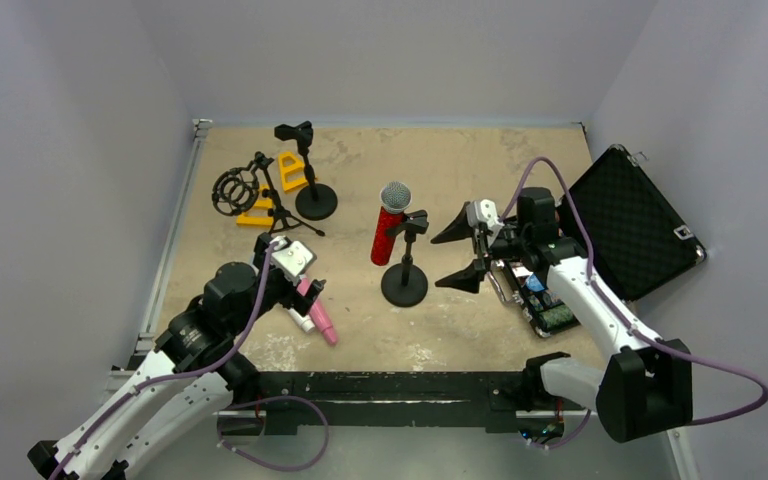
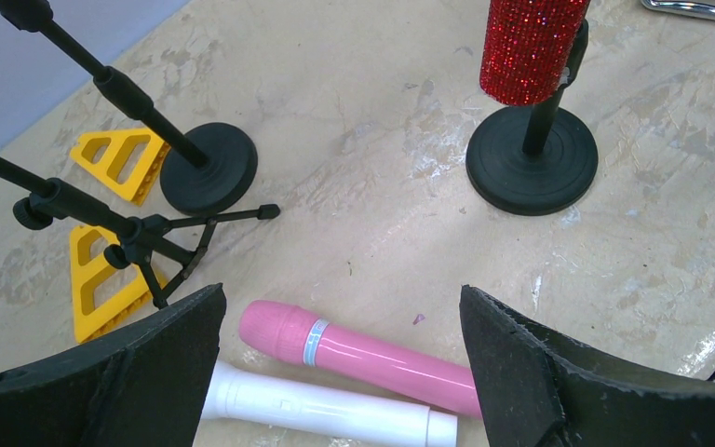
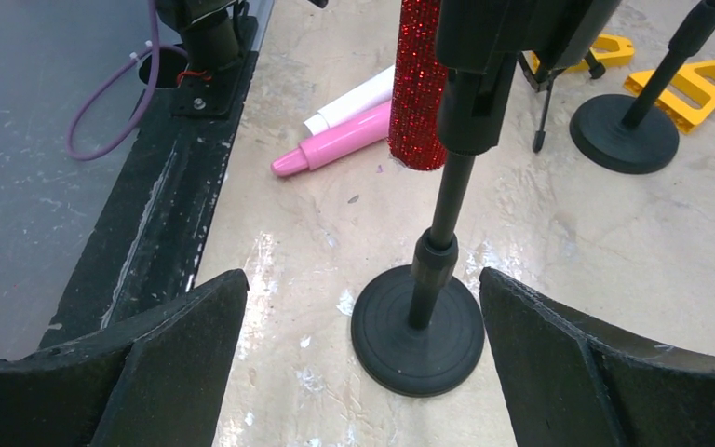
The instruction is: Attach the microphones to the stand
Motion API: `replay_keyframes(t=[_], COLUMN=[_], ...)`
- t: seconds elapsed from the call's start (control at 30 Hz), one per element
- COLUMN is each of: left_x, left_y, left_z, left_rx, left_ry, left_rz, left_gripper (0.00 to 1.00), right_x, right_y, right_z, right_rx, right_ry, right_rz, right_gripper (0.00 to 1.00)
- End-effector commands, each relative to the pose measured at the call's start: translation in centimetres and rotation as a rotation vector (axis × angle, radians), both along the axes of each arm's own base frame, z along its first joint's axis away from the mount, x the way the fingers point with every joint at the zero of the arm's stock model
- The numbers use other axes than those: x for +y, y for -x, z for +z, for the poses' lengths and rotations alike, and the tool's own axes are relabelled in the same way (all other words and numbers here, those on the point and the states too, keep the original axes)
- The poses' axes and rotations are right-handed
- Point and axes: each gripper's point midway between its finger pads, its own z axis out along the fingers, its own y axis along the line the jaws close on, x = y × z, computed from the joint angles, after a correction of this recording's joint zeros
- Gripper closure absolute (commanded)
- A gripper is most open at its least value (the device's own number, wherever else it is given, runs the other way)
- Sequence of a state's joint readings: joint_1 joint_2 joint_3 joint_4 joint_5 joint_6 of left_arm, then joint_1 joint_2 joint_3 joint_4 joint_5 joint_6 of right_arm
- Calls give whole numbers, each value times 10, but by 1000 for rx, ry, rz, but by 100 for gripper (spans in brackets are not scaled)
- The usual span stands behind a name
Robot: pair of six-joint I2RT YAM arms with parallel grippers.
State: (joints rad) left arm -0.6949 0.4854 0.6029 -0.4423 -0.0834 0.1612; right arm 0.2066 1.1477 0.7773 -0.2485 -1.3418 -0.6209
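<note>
The glittery red microphone with a silver mesh head sits in the clip of the round-based stand at the table's middle. It also shows in both wrist views, red microphone above the stand base. The pink microphone and the white microphone lie side by side on the table. My left gripper hovers open well above them. My right gripper is open, right of the stand, holding nothing.
A second round-based stand and a tripod stand with a ring mount are at the back left, beside yellow blocks. An open black case lies at the right, its filled bottom half beneath my right arm.
</note>
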Motion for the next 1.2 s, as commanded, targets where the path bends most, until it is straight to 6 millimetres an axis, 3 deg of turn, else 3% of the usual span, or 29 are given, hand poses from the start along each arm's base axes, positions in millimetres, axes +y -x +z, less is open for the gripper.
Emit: replay_keyframes(t=[0.0, 1.17], left_x=[0, 0], left_y=[-3, -3], left_z=[8, 7], left_rx=[-28, -26], left_ry=[7, 5], left_rz=[3, 6], left_gripper=[1, 1], right_x=[8, 22], right_y=[-1, 2], right_z=[-2, -15], right_rx=[-17, -36], right_ry=[-2, 18], right_rz=[11, 44], right_gripper=[2, 5])
